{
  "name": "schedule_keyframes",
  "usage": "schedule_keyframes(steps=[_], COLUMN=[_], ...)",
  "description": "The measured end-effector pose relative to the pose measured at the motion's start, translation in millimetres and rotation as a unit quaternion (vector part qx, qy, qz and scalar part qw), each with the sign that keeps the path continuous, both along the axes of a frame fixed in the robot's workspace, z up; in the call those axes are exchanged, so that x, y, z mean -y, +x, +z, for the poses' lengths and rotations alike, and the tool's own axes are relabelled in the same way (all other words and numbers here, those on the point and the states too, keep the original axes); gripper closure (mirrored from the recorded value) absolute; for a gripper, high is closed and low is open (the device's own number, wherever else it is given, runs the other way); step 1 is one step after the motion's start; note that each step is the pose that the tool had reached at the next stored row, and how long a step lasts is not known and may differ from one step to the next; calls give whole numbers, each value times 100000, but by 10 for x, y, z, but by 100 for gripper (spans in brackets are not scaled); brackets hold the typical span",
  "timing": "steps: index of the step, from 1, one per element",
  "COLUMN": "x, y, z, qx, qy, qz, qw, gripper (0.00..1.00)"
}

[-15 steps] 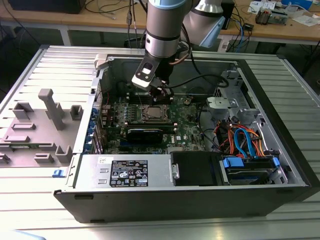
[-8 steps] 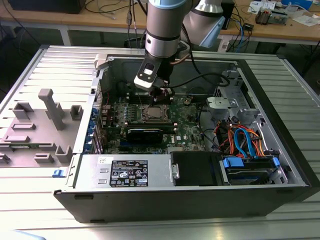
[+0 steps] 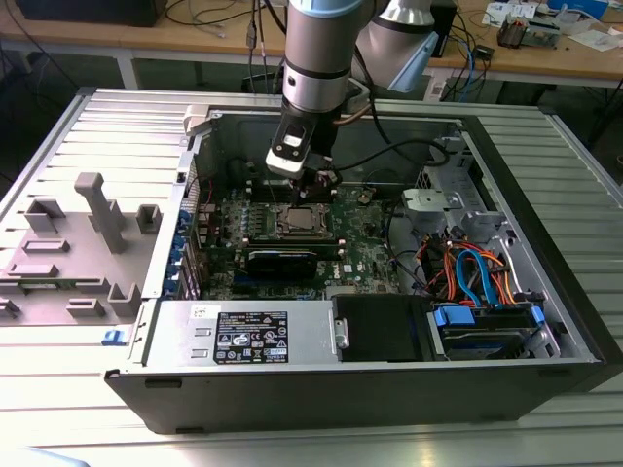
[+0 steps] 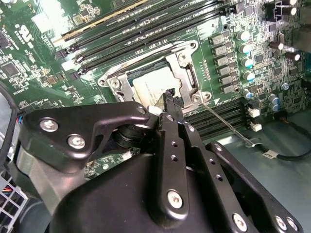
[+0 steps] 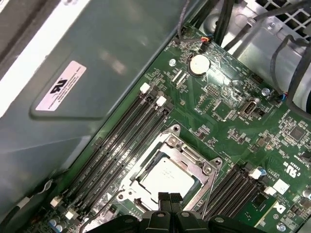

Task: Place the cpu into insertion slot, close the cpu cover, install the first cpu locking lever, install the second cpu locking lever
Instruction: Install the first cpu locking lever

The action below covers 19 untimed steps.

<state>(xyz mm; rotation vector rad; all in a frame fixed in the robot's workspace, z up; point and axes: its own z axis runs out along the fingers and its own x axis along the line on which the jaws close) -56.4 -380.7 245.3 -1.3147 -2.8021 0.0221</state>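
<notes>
- Wooden desks [image 3: 146, 34] with cables stand at the back, and a ribbed metal tabletop [image 3: 58, 126] carries an open computer case [image 3: 389, 389] lying on its side, so the green board [image 3: 365, 243] inside faces up and the arm can come down from above.
- On the exterior view's left, grey holder blocks [image 3: 97, 209] sit on the tabletop beside the case.
- Inside the case, the arm hangs over the middle of the board, with the claw [image 3: 316, 185] low, just above the square slot [image 3: 300, 222].
- Both wrist views show the cpu [image 5: 165, 174] lying flat in the slot, so that step looks done.
- A silvery cover [image 5: 182, 155] lies flat around the chip like a frame, and the chip top shows through its window. It looks closed.
- In the second wrist view, the claw [image 4: 170, 97] has its tips pressed together, clenched, and they seem to hold nothing. They sit right at the edge of the cover [image 4: 187, 73], maybe to push something small.
- That view also shows a thin wire lever [image 4: 226, 126] sticking out from the slot, away from the board. It looks not yet locked.
- The first wrist view shows the long black memory slots [image 5: 121, 141] beside the slot and a round coin battery [image 5: 198, 63] farther off.
- The exterior view shows a silver-grey box with a label [image 3: 251, 336] and blue and orange wires [image 3: 477, 277].
</notes>
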Motion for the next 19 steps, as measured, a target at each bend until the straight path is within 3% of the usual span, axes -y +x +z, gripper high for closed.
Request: schedule_keyframes(steps=[7,13,19], x=[0,0,0], y=[0,0,0], z=[0,0,0], qx=[2,3,0], qy=[1,1,1], qz=[2388,4690,8085], qw=[99971,99890,99673], gripper=[89,89,89])
